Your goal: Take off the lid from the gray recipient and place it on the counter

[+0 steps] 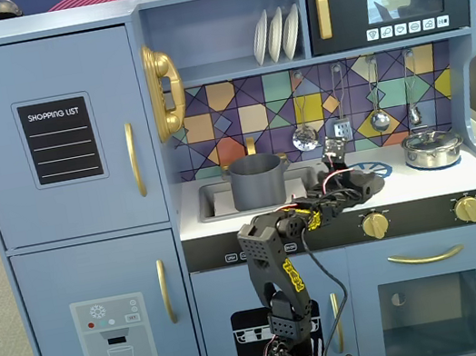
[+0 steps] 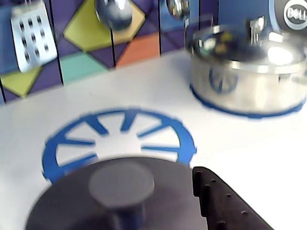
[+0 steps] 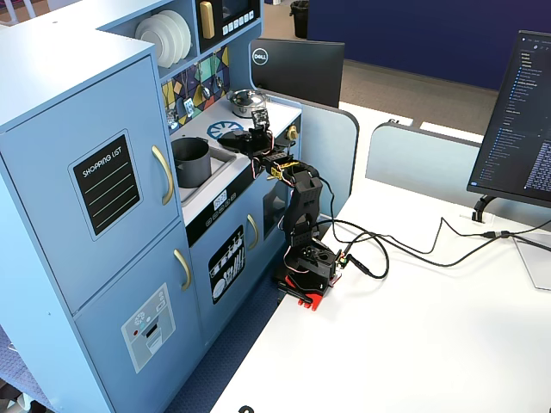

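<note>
On the white counter [image 2: 230, 158], beside the blue burner circle [image 2: 120, 139], the lid [image 2: 120, 191] lies with its knob free of the gripper [image 1: 335, 181] — the gray recipient [image 1: 257, 181] is seen uncovered at the sink.

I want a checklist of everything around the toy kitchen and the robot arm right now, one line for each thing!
Surface: the white counter has a printed blue burner circle and a sink.
Job's things: the gray pot stands open in the sink; the dark lid rests on the counter by the gripper, in front of the burner circle.
Clutter: a shiny silver lidded pot at the right of the counter in a fixed view; utensils hang on the tiled wall; plates on the shelf.
Gripper: the gripper is over the counter; the lid's knob sits by one finger, the other is out of view.
Cables: black cables trail across the white table.
Surroundings: a monitor at the right in a fixed view.
</note>
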Tool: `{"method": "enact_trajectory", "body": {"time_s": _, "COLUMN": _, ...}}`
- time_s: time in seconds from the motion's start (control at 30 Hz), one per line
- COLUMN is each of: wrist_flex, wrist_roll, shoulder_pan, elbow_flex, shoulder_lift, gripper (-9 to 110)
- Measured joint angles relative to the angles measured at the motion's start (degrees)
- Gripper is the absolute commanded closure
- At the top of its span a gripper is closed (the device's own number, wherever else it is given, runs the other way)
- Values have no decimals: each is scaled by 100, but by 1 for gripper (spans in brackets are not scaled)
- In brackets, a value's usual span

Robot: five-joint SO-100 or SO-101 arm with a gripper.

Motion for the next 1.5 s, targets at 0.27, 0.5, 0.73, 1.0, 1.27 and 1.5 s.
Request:
{"method": "enact_trajectory", "body": {"time_s": 0.27, "wrist_flex": -53, "wrist_roll": 0, "shoulder_pan": 9, "elbow_flex": 53, "shoulder_lift": 703, "gripper": 53}}
{"method": "enact_trajectory", "body": {"time_s": 0.5, "wrist_flex": 1837, "wrist_roll": 334, "shoulder_pan": -132, "elbow_flex": 202, "shoulder_lift": 2698, "gripper": 102}}
{"method": "enact_trajectory", "body": {"time_s": 0.73, "wrist_flex": 4447, "wrist_roll": 554, "shoulder_pan": -1116, "elbow_flex": 308, "shoulder_lift": 4834, "gripper": 102}}
{"method": "enact_trajectory", "body": {"time_s": 1.0, "wrist_flex": 7251, "wrist_roll": 97, "shoulder_pan": -2329, "elbow_flex": 1283, "shoulder_lift": 5818, "gripper": 102}}
{"method": "enact_trajectory", "body": {"time_s": 1.27, "wrist_flex": 8262, "wrist_roll": -26, "shoulder_pan": -3401, "elbow_flex": 2997, "shoulder_lift": 6486, "gripper": 102}}
{"method": "enact_trajectory", "body": {"time_s": 1.5, "wrist_flex": 8736, "wrist_roll": -176, "shoulder_pan": -3489, "elbow_flex": 4579, "shoulder_lift": 7339, "gripper": 102}}
